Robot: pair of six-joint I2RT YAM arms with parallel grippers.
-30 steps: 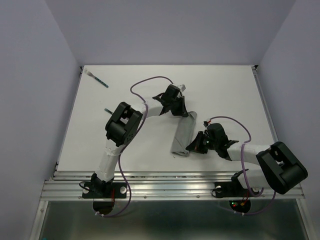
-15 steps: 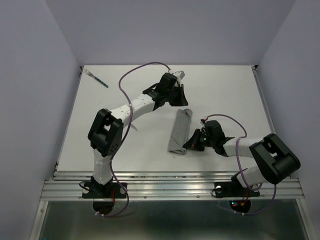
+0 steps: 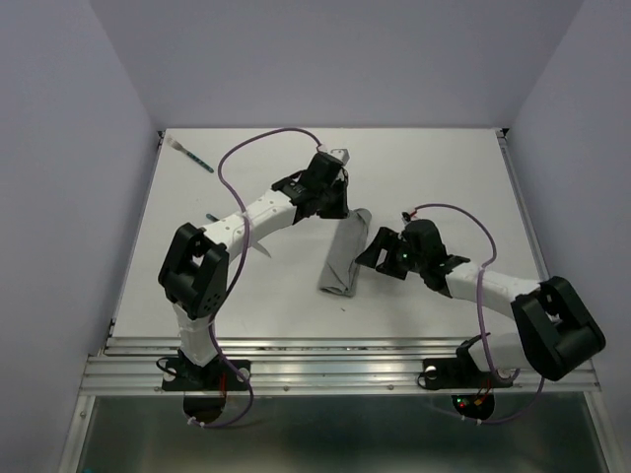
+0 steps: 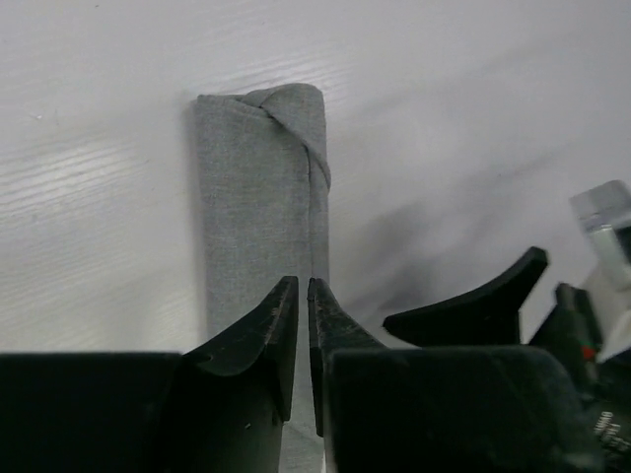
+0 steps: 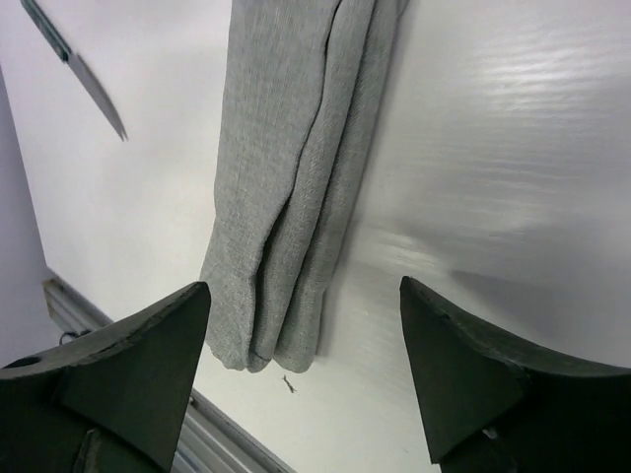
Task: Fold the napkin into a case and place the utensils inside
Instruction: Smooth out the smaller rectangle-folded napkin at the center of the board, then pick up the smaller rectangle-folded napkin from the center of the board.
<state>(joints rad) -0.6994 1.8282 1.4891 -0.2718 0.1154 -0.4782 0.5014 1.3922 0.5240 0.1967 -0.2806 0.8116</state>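
Between your right gripper [image 5: 304,291] fingertips the case [image 5: 296,177] is lying flat, its near end unheld; the jaws are standing wide, empty. Over its far end your left gripper [image 4: 304,286] is hovering, jaws parted a sliver, pinching nothing. Likely you are leaving it loose so the folds settle. Beyond the case the knife [image 5: 94,89] is waiting, the other utensil [image 3: 195,158] farther off.
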